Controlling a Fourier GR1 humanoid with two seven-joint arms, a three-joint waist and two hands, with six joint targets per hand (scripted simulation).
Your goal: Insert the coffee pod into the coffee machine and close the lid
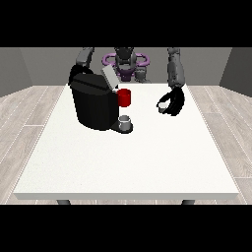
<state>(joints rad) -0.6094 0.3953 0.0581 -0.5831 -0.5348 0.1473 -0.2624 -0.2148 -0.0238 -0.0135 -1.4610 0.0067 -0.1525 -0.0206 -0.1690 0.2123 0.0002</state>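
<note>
Front view: the hand at the view's right (173,102) hangs above the white table (123,162) with its fingers curled round a small pale coffee pod (161,106), holding it clear of the tabletop and well apart from the black coffee machine (93,103), whose grey lid (109,77) stands raised and tilted. The machine's red pod holder juts from its side, towards the pod, and a grey cup (125,121) rests on the machine's tray. The other arm is mostly hidden behind the machine, so that hand is only partly in sight. The likely risks: the pod could arrive tilted and catch on the rim, or the raised lid could be nudged shut before the pod is seated.
</note>
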